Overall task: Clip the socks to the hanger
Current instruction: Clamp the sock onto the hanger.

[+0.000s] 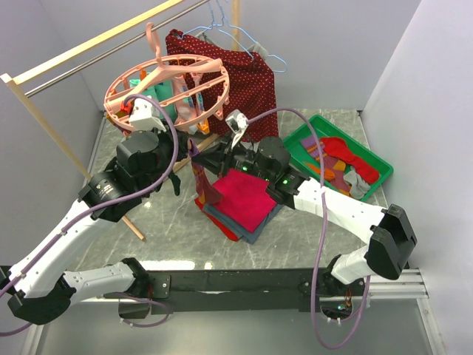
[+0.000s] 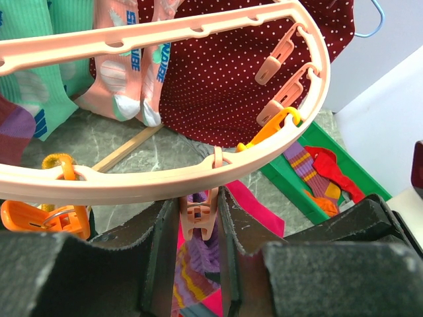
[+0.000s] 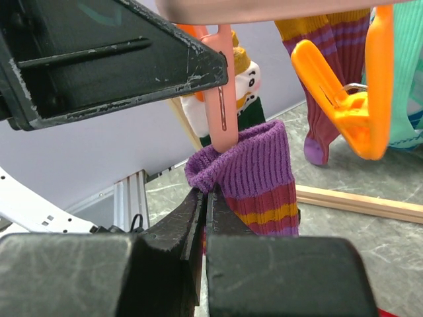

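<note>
The clipping step was in hand. The large round pink plastic drying hanger (image 2: pixel 132 187) was hung at 11 o'clock over the grey marbled worktop (image 1: pixel 170 237), in front of the dark red dotted garment (image 1: pixel 251 85).

The left hand (image 2: pixel 198 228) was clenched on a small pink plastic clip (image 2: pixel 200 212) that dangled at 6 o'clock from the hanger's outer ring, with 1 padded finger pressed to each side of it. The right hand (image 3: pixel 205 201) was closed tight on the ribbed cuff of a soft purple sock with maroon and yellow stripes (image 3: pixel 254 168). The cuff was held up against the lower tip of that clip. Whether the clip's mouth was parted round the cuff could not be told from the wrist views.

Teal socks (image 2: pixel 30 79) and pink socks (image 2: pixel 129 72) were seen already hung, between 10 and 12 o'clock in the left wrist view. More loose socks (image 1: pixel 347 151) lay in the green plastic tray (image 1: pixel 304 132) at 3 o'clock on the worktop, so the task was judged only partly done.

For the next move, the cuff would need to be pushed up between the opened halves of the clip. The squeeze would then be relaxed so that the clip bites. Only then should the sock be released, as it might drop if it were let go sooner.
</note>
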Robot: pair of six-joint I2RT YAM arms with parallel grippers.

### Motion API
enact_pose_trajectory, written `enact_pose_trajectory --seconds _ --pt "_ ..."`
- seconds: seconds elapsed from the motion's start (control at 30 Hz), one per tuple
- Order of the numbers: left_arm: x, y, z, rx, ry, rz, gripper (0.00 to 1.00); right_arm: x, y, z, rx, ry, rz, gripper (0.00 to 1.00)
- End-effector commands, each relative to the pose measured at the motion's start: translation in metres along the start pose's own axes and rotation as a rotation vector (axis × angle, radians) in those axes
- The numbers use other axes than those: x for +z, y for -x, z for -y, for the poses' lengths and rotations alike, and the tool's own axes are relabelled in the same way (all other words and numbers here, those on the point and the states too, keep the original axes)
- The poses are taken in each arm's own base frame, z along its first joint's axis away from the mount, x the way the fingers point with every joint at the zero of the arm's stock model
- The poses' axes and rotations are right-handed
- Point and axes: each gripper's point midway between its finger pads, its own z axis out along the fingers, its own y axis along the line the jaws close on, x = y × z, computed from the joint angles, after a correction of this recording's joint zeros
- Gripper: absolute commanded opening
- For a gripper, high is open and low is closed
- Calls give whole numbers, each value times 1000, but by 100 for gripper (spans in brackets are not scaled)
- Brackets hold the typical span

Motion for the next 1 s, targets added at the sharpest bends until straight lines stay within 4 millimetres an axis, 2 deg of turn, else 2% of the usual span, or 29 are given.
enact_pose_trajectory --seconds 0.0,0.43,0.53,0.57,0.63,0.7,0.8,0.83,0.87,0.93,0.97 --pt "-4 13 9 -37 -33 24 1 7 38 -16 -47 41 96 0" --pt "-2 5 3 -22 -13 9 2 7 50 -18 -69 37 121 0" --pt "-2 5 2 -23 -9 8 7 6 56 -22 -73 50 131 0" --pt "-3 5 2 -27 -11 10 16 6 59 -23 -74 52 136 0" --pt "-3 6 2 -28 -12 12 21 6 60 -25 -76 59 134 0" --pt "-4 6 1 -26 -9 13 30 7 57 -25 -75 61 123 0" --pt "-5 8 -1 -22 1 20 44 7 51 -24 -66 60 100 9" --pt "-6 8 -2 -20 3 22 48 7 50 -22 -64 54 92 20" --pt "-6 9 -4 -17 10 23 54 6 45 -21 -59 45 70 27" --pt "-8 11 -9 -9 30 35 59 4 43 -19 -73 33 51 40" --pt "-9 12 -11 -7 36 37 62 2 39 -18 -74 24 30 42"
